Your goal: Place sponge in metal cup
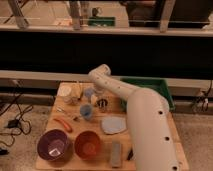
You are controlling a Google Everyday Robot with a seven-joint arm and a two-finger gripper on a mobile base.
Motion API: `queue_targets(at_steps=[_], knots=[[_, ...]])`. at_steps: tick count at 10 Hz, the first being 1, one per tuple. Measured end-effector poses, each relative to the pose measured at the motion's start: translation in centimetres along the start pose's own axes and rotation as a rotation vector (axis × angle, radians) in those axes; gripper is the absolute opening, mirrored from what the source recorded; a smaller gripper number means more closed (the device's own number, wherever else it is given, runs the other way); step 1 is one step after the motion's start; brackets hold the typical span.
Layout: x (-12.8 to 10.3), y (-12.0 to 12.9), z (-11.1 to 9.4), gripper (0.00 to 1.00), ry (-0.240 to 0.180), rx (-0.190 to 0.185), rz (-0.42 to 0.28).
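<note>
A: Where do we stand? Our arm [142, 115] reaches from lower right up over the back of the counter [165, 131]. The claw [93, 89] hangs at the far end, above the middle of the back row.

B: Claw state? We can't tell how far open it is from here. There's a blue-grey block right at its tip, which we read as the sponge [89, 93], but whether it's pinched or just sitting under the claw, we can't say.

A: Target is the metal cup [102, 104], dark and shiny, just beside and in front of the sponge, toward our arm. The blue cup [86, 111] is near it on the other side, closer to the front. We must not mix those up.

B: Agreed. So if we do have the sponge, we shift a little toward the metal cup, centre over its mouth, then lower before letting go. The sponge looks about as wide as the cup, so a drop from height probably bounces off the rim.

A: And come straight down. A sideways nudge would likely tip a cup that light.

B: The orange bowl [88, 144], purple bowl [53, 145] and grey slab [114, 125] sit well apart at the front, out of our path.
</note>
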Motion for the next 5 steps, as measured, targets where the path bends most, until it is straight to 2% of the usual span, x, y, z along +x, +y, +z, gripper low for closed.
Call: queue_targets(at_steps=[5], knots=[[0.39,-0.05,-0.82,0.01,0.007,0.000,-0.001]])
